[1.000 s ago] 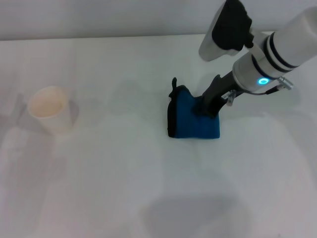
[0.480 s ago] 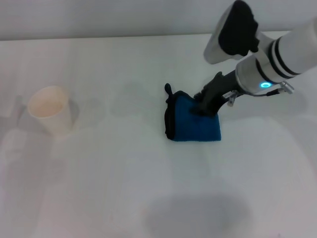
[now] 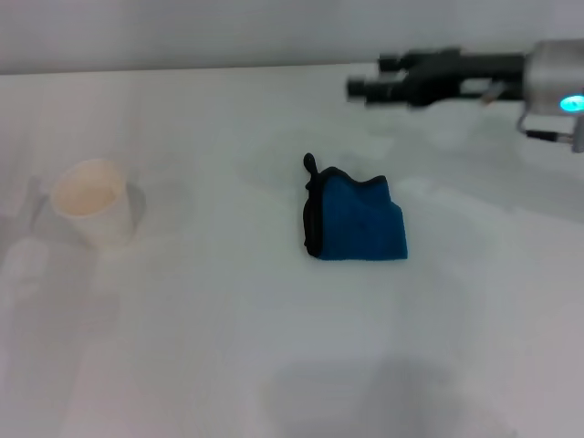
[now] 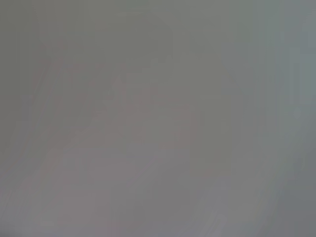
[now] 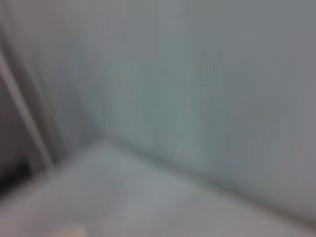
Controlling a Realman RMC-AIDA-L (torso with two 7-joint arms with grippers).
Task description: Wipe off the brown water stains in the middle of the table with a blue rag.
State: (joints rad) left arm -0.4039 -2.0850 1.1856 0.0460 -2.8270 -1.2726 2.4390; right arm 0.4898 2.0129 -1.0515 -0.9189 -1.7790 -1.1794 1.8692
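The blue rag is seen lying on the white tabletop, folded in a roughly square shape, with black trim along its left edge and a small black loop standing up at the far left corner. Nothing touches the rag. The right tool is held in the air beyond the rag, to the right and far side of it, well apart from the cloth; its dark fingers are stretched out level and point toward the left, and nothing is gripped between them. These fingers are seen spread apart in the head view. A lit blue-green ring is seen on the white wrist behind the tool. A white paper cup is placed upright far to the left of the rag, with a pale tan inside. The brown water stains cannot be made out clearly on the tabletop around the rag. The left tool is not seen in the head view, and only a plain grey surface is given by the left wrist view, while the wall and the tabletop are seen blurred in the right one.
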